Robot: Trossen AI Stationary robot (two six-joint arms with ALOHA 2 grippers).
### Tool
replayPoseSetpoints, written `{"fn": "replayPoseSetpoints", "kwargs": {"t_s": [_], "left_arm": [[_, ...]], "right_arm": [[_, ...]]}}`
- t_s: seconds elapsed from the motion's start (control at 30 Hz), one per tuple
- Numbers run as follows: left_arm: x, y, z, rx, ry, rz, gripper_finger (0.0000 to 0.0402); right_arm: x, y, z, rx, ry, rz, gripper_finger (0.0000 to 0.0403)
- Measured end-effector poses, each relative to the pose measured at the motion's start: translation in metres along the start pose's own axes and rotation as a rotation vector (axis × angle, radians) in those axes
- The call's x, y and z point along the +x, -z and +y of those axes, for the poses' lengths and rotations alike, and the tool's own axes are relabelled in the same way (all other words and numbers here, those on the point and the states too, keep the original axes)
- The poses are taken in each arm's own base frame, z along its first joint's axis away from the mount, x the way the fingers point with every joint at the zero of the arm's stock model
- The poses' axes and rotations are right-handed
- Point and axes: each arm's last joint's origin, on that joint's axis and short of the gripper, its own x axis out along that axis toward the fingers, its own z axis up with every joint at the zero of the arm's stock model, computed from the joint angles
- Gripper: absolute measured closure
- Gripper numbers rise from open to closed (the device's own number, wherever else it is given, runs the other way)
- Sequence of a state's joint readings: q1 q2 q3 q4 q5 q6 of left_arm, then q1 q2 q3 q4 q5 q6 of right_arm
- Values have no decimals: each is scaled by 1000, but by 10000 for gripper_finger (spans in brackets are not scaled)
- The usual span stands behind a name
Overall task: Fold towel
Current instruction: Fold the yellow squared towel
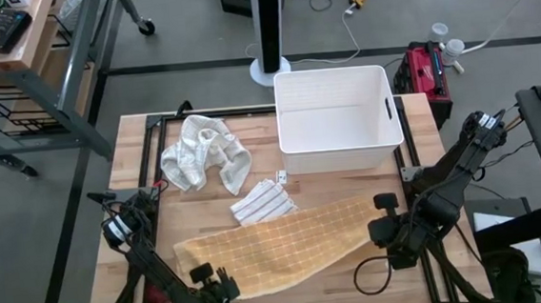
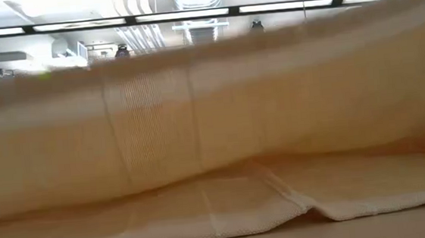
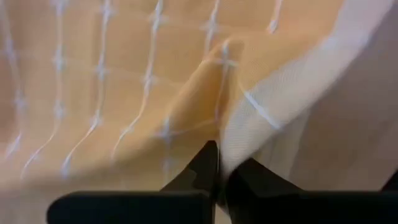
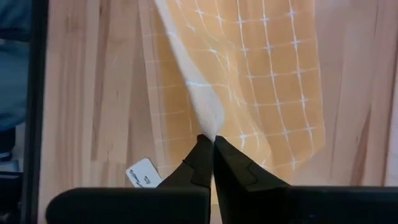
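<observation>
The towel [image 1: 277, 246] is seen to be soft matt cloth, orange with a woven white grid. The table [image 1: 137, 161] is made of pale, smooth wooden planks. The bin [image 1: 337, 118] appears as smooth white plastic.

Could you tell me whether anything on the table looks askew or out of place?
The yellow checked towel lies diagonally, pinched by left gripper and right gripper. A crumpled white cloth and striped cloth lie loose beside the white plastic bin.
</observation>
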State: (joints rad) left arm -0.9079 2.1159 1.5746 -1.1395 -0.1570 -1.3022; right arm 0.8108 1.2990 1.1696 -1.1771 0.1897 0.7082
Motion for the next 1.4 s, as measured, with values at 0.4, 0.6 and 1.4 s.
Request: {"fn": "replayPoseSetpoints", "kwargs": {"t_s": [0.4, 0.6, 1.4], "left_arm": [[-58, 2, 18, 0, -199, 79, 401], [-64, -4, 34, 15, -199, 56, 401], [-106, 0, 124, -292, -95, 4, 401]], "right_arm": [[-10, 8, -13, -26, 161, 65, 403], [-12, 9, -25, -58, 317, 57, 403], [-42, 16, -63, -321, 604, -79, 403]]}}
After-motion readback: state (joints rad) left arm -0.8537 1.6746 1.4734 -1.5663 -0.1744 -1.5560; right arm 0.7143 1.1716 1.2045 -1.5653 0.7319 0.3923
